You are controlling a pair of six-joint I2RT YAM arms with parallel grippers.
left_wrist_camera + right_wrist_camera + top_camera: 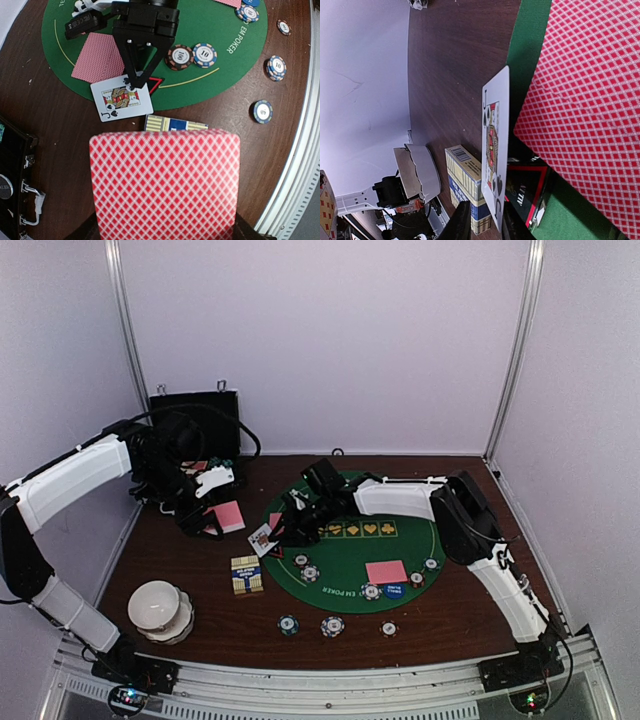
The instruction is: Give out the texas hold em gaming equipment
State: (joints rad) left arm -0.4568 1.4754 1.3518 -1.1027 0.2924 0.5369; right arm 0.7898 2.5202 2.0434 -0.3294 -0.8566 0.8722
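Observation:
My left gripper (212,523) is closed around a deck of pink-backed playing cards (165,185), held above the wood left of the green mat (350,552); its fingers are hidden under the deck. My right gripper (137,82) is at the mat's left edge, around a jack of spades (495,160). The jack leans on one finger, with a gap to the other finger (461,222). Under it lie a red-black triangle marker (527,192) and a face-down card (100,57). Another pink card (386,571), a blue button (393,590) and striped chips (310,572) lie on the mat.
A striped card box (247,574) stands just left of the mat. The white domed bowl stack (160,610) is at the near left. The black hinged case (195,425) stands open at the back left. More chips (332,625) lie along the near edge.

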